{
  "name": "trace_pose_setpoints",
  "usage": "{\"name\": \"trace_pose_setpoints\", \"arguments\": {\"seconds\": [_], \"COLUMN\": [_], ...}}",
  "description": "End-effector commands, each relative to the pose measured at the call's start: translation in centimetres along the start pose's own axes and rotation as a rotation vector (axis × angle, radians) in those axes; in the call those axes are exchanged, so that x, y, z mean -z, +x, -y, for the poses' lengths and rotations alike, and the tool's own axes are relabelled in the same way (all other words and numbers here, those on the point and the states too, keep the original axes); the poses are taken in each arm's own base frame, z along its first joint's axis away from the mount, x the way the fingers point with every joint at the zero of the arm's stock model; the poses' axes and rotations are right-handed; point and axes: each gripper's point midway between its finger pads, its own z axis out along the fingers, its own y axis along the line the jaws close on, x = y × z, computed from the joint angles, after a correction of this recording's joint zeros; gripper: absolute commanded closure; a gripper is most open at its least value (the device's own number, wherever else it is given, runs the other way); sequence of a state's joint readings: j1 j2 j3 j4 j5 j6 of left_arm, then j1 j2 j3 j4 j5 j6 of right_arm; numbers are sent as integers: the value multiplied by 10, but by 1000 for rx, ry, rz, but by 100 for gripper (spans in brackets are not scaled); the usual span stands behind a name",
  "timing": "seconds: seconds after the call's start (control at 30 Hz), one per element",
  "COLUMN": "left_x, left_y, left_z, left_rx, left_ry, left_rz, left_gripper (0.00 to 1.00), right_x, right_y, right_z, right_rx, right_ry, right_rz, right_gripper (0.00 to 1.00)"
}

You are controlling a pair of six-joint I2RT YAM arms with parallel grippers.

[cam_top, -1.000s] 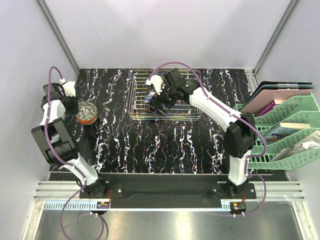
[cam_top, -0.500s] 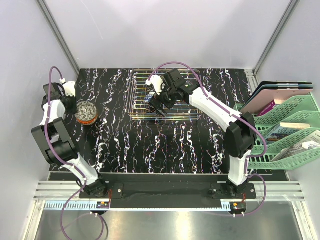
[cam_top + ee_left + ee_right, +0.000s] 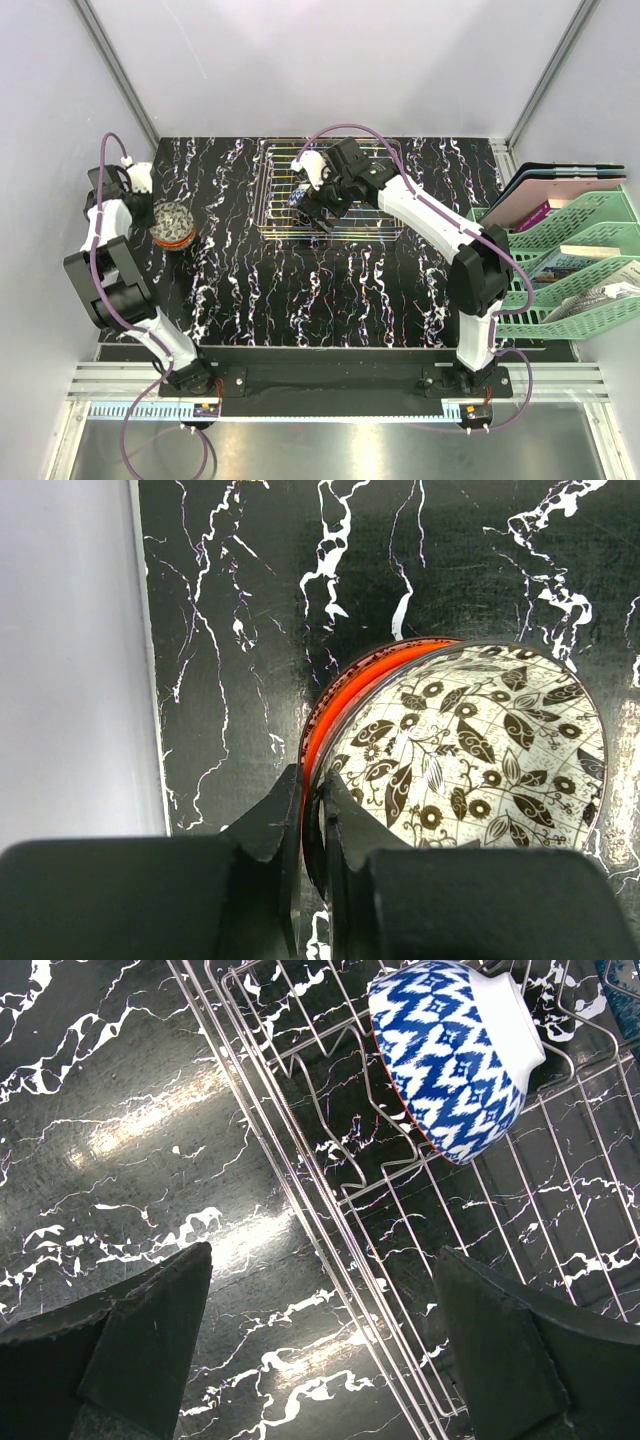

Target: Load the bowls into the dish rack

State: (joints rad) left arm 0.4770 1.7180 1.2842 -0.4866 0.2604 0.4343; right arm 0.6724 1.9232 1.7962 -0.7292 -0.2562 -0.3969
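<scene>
A bowl (image 3: 470, 750) with an orange outside and a black leaf pattern inside stands on the black marble table at the far left (image 3: 173, 224). My left gripper (image 3: 312, 815) is shut on its near-left rim, one finger inside and one outside. The silvery wire dish rack (image 3: 375, 222) lies at the back centre. A blue-and-white patterned bowl (image 3: 450, 1055) rests tilted on its side in the rack's left part (image 3: 297, 200). My right gripper (image 3: 320, 1270) hangs open over the rack's front edge wires, a little short of that bowl, and holds nothing.
Green plastic stacked trays (image 3: 575, 265) with papers stand at the right edge. A grey wall (image 3: 70, 660) runs close along the table's left side, right beside the orange bowl. The right arm (image 3: 430, 215) reaches across the rack.
The left gripper's fingers have closed onto the orange bowl's rim. The right arm has barely moved and stays open over the rack.
</scene>
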Motion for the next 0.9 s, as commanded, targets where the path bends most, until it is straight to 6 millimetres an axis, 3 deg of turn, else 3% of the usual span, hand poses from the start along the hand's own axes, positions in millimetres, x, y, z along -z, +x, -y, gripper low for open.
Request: {"name": "trace_pose_setpoints", "arguments": {"seconds": [0.0, 0.13, 0.27, 0.4, 0.87], "left_x": [32, 40, 41, 41, 48], "left_y": [-36, -42, -43, -41, -46], "left_z": [-5, -3, -2, -1, 2], "left_rx": [-37, -38, -40, -40, -44], "left_ry": [-44, -40, -36, -36, -28], "left_rz": [106, 121, 120, 117, 138], "left_gripper": [94, 83, 86, 100, 100], "right_x": [11, 10, 11, 12, 11], "right_y": [-20, -19, -19, -19, -20], "right_z": [-7, -7, -8, -8, -8], "right_rx": [28, 27, 28, 29, 27], "right_ry": [-9, -9, -12, -10, -10], "right_rz": [65, 60, 62, 64, 63], "right_gripper": [0, 0, 0, 0, 0]}}
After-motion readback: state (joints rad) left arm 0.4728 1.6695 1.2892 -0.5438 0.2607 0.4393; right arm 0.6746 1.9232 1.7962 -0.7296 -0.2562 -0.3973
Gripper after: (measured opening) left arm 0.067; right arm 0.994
